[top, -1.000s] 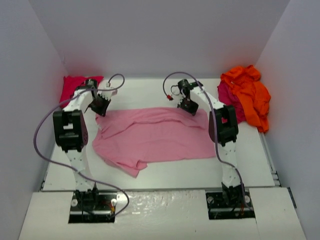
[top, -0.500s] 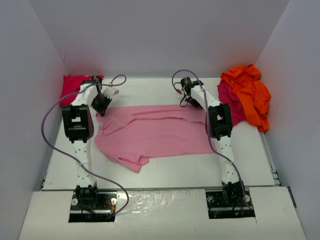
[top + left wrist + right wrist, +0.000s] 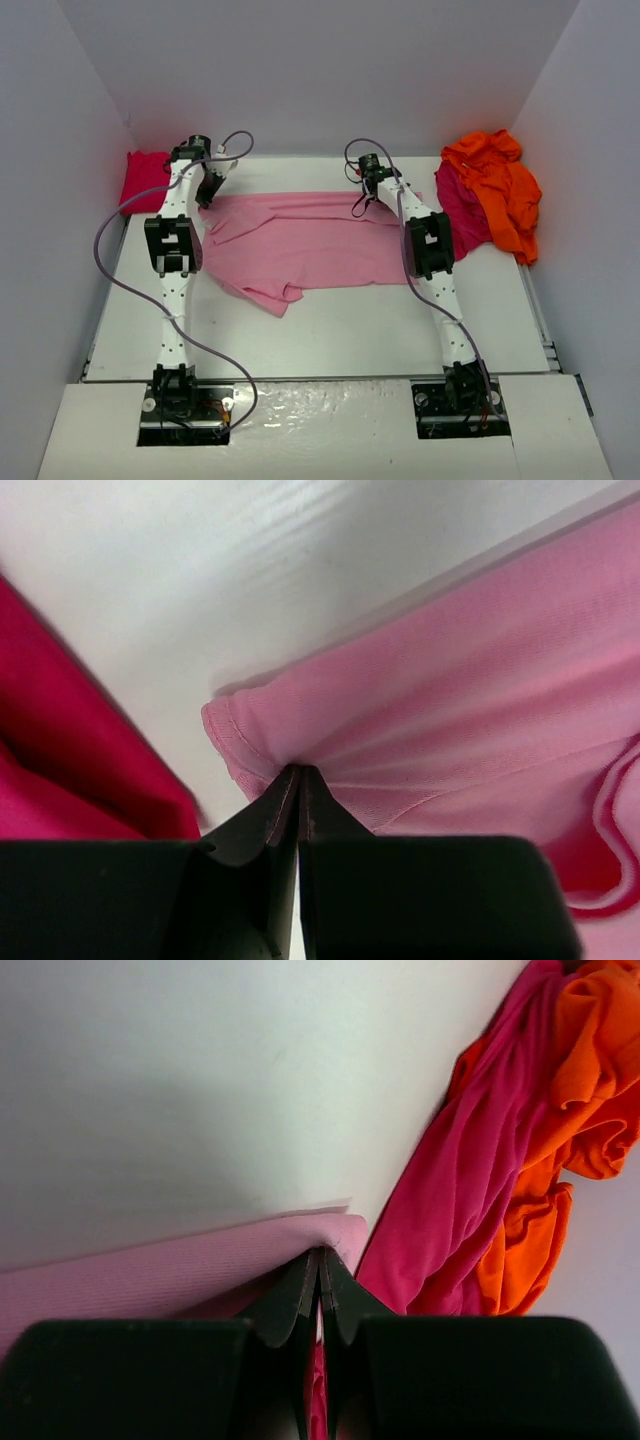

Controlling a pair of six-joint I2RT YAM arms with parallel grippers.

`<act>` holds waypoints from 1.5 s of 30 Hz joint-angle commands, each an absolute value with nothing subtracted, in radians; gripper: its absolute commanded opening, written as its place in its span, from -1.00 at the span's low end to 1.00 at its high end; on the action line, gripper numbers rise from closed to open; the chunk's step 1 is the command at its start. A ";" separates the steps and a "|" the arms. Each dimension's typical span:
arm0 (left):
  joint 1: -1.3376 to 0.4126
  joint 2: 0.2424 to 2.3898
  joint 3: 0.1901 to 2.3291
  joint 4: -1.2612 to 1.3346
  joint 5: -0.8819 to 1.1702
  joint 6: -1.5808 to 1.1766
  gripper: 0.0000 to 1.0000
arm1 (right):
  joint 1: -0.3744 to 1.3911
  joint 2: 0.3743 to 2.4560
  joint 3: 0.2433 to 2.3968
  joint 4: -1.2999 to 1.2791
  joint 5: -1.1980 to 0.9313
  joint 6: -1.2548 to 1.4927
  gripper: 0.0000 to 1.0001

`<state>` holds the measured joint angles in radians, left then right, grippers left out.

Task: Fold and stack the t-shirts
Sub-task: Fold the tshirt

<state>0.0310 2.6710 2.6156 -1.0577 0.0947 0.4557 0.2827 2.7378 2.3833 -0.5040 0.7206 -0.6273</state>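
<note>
From above, we are seeing the pink t-shirt [image 3: 310, 245] lying mid-frame, its upper corners hidden under the left gripper [image 3: 207, 192] and right gripper [image 3: 364, 200]. The red t-shirt [image 3: 143, 178] is sitting upper left, and the orange t-shirt [image 3: 495, 185] is half-burying the crimson t-shirt [image 3: 460, 205] upper right. Left wrist: fingers are clamping the pink hem. Right wrist: fingers are pinching the other pink corner, tips buried in cloth

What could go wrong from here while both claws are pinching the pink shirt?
1. The left claw and right claw pinch only a thin edge of the pink shirt, so it could slip free.
2. The right claw sits close to the crimson shirt and orange shirt and might snag them.
3. The pink shirt's near edge is bunched, so a fold may wrinkle.
</note>
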 commanded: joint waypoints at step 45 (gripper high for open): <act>-0.711 1.315 0.948 -0.476 -0.082 0.648 0.08 | 0.005 1.600 1.545 -0.281 0.428 -0.421 0.22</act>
